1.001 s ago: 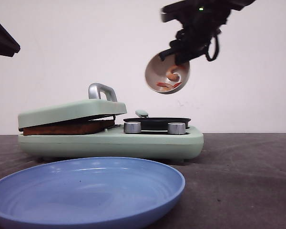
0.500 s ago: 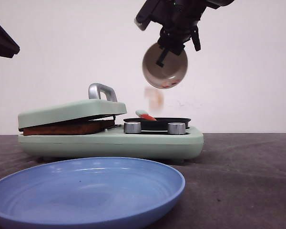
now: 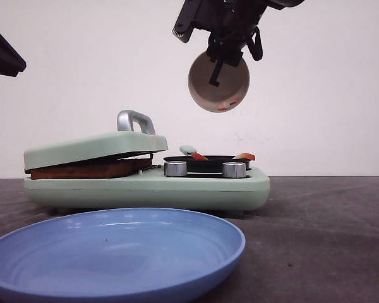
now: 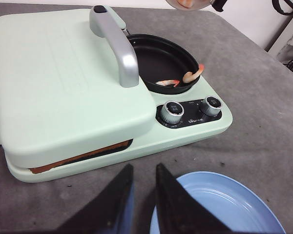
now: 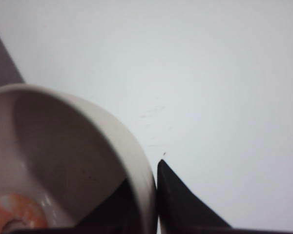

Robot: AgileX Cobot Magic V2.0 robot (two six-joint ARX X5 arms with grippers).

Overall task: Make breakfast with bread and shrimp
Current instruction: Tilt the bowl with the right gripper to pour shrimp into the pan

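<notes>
Gripping a small white bowl (image 3: 218,82) by its rim, the right gripper (image 3: 222,58) holds it tipped on its side high above the round black pan (image 3: 207,161), its fingers clamped one inside and one outside the wall. One shrimp (image 5: 12,212) sits in the bowl. Two shrimp (image 4: 180,79) lie in the pan, one resting against its rim. The pan is set in the pale green breakfast maker (image 3: 145,177) on the grey tabletop (image 3: 322,221). Bread (image 3: 88,169) shows as a brown edge under the maker's lowered lid (image 4: 63,83). A blue plate (image 3: 114,252) sits nearest the camera. The left gripper (image 4: 142,195) hovers over the plate's edge, fingers close together with a narrow gap, holding nothing.
</notes>
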